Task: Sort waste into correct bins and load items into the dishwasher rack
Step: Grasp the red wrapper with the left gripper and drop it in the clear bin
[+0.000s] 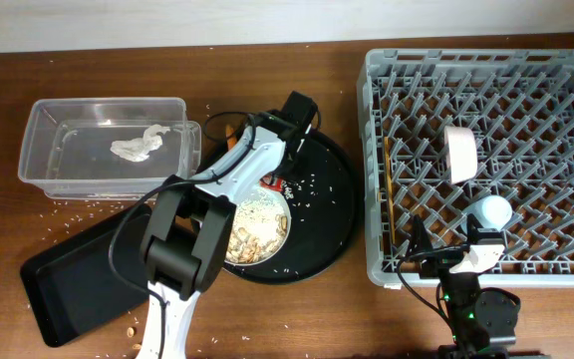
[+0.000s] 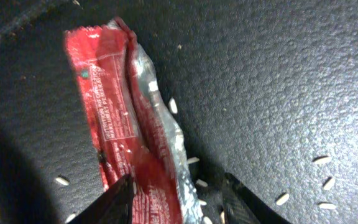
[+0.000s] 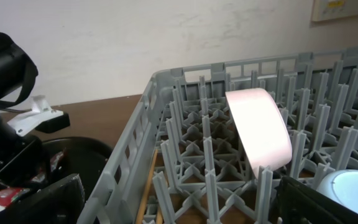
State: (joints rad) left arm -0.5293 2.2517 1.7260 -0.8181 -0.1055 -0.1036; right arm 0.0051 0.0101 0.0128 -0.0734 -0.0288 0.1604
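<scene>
A red wrapper (image 2: 120, 106) lies on the round black tray (image 1: 337, 214), also seen from overhead (image 1: 280, 185). My left gripper (image 2: 182, 202) is closing, with its fingers down on either side of the wrapper's near end; overhead it is over the tray (image 1: 277, 178). A pale grey plate (image 1: 259, 227) on the tray holds rice and tan nut scraps. The tissue (image 1: 140, 143) lies in the clear tub (image 1: 43, 150). The grey rack (image 1: 566, 249) holds a white bowl (image 1: 460, 152), a light-blue cup (image 1: 490, 211) and chopsticks (image 1: 389, 204). My right gripper (image 3: 179, 211) is open and empty at the rack's near edge.
The black rectangular tray (image 1: 68, 284) lies at the front left, under my left arm. Rice grains are scattered on the round tray and on the table near the tub. A small orange piece (image 1: 229, 129) lies at the back left edge of the round tray.
</scene>
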